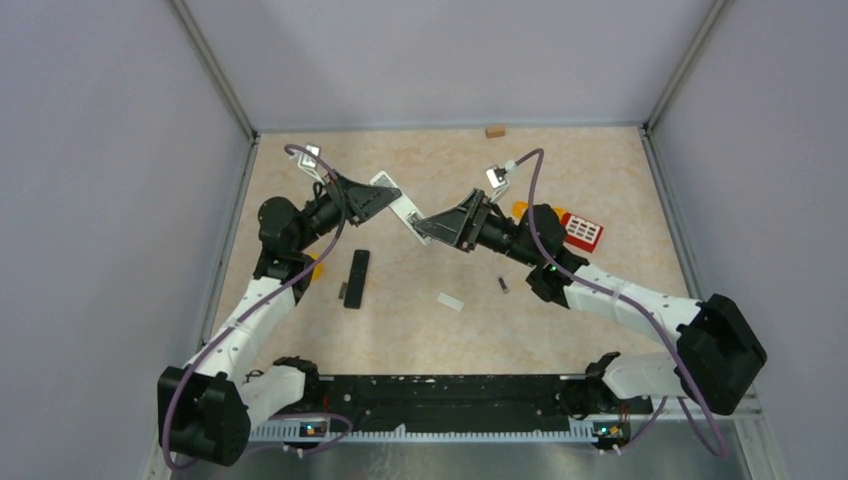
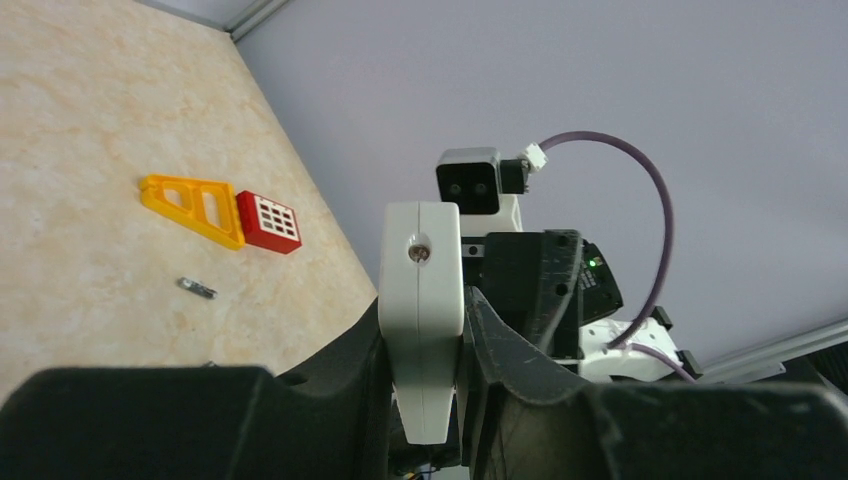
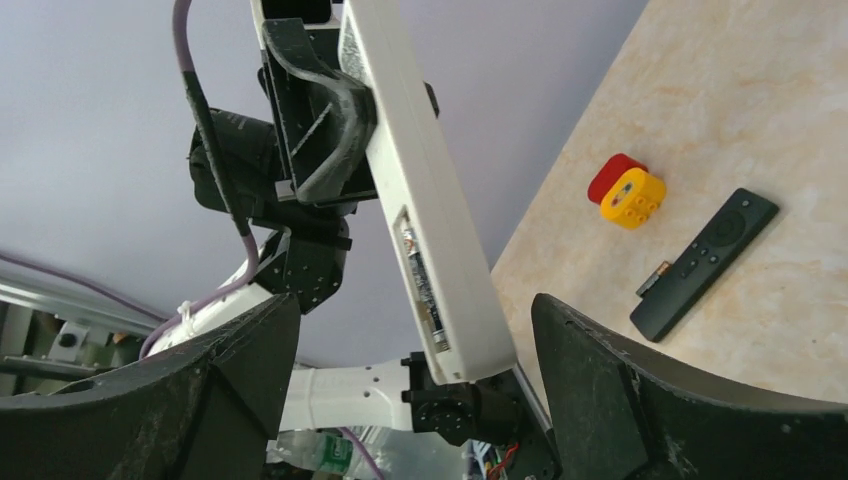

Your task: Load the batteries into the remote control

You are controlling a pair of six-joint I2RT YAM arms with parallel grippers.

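Up above the tabletop (image 1: 400, 335), centre of the top view, the white remote (image 1: 403, 209) hung tilted between both arms. Left fingers (image 2: 515, 340) pinched it by its sides (the left wrist view showed them tight against both edges). Right fingers (image 3: 240, 390) were spread wide, with the remote's lower end in the gap between them and no contact visible. Its battery bay faced the right wrist camera, cover off; whatever was inside was too small to tell. One battery (image 1: 503, 285) lay on the tabletop right of centre, just beside the right arm and well apart from the white remote. A white cover piece (image 1: 451, 302) lay near it, lower left. Black remote (image 1: 356, 278) lay flat left of centre. Red block (image 1: 583, 232) sat further right.
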